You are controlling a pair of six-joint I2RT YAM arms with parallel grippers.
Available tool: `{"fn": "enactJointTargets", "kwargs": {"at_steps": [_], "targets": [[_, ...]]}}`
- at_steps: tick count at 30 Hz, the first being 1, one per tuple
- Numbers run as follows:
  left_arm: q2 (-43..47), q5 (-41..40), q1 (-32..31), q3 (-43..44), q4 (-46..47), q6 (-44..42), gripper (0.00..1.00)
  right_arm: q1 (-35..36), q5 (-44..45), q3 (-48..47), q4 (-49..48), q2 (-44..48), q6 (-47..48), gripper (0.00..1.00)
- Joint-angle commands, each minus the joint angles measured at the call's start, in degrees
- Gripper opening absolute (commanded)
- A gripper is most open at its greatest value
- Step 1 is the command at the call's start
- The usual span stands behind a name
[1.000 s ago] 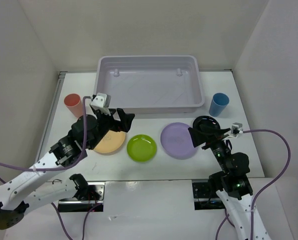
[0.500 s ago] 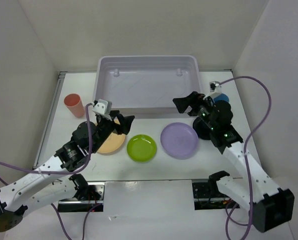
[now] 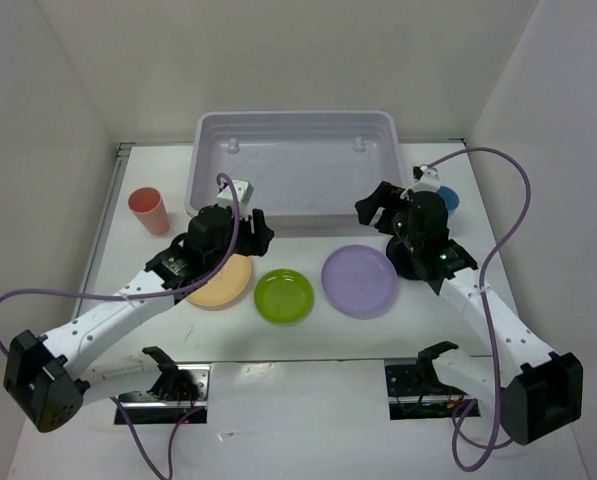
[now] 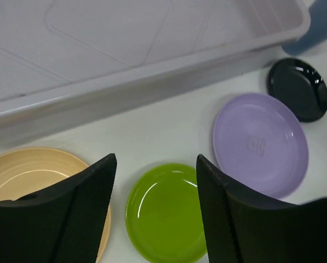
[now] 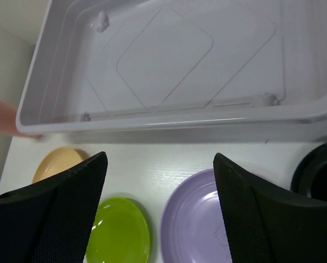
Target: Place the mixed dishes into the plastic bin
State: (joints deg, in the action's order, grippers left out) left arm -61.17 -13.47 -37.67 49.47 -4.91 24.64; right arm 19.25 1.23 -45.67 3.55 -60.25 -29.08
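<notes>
Left gripper (image 4: pixel 155 159) spread and empty, lime green plate (image 4: pixel 166 213) directly below its gap. Right gripper (image 5: pixel 159 157) likewise spread and empty, lilac plate (image 5: pixel 196 219) beneath. Plastic bin (image 5: pixel 168 121) lies just ahead of both, dishless. Judged: each is lining up a pickup.

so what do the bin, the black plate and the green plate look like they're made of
bin: looks like moulded plastic, pale grey-lavender, fairly dull, with panel lines pressed into the floor.
black plate: probably plastic, glossy, with sharp bright highlights.
green plate: probably plastic, smooth, with a softer sheen.
</notes>
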Motion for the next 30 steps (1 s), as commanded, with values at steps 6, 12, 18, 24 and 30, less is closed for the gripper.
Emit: {"fn": "enactJointTargets", "kwargs": {"at_steps": [6,12,18,24,30], "targets": [[-5.36,10.82,12.16,10.54,1.22,-0.83,0.74,-4.02,20.21,-6.7,9.18,8.57,-4.58,0.83],[-5.37,9.43,20.61,21.45,-9.84,0.22,0.77,-16.32,16.72,-13.29,13.49,1.73,-6.95,0.83],[-0.28,12.5,24.65,21.73,-15.04,-0.91,0.8,-32.59,5.64,-18.4,17.27,-14.09,-6.43,0.74],[2.19,12.51,27.73,21.19,-18.2,-4.25,0.82,-37.7,2.46,-21.91,18.15,-20.69,-5.11,0.62],[4.13,13.04,28.27,18.74,-17.69,-4.87,0.85,-36.48,3.95,-22.8,19.31,-24.82,-3.88,0.51]]}}
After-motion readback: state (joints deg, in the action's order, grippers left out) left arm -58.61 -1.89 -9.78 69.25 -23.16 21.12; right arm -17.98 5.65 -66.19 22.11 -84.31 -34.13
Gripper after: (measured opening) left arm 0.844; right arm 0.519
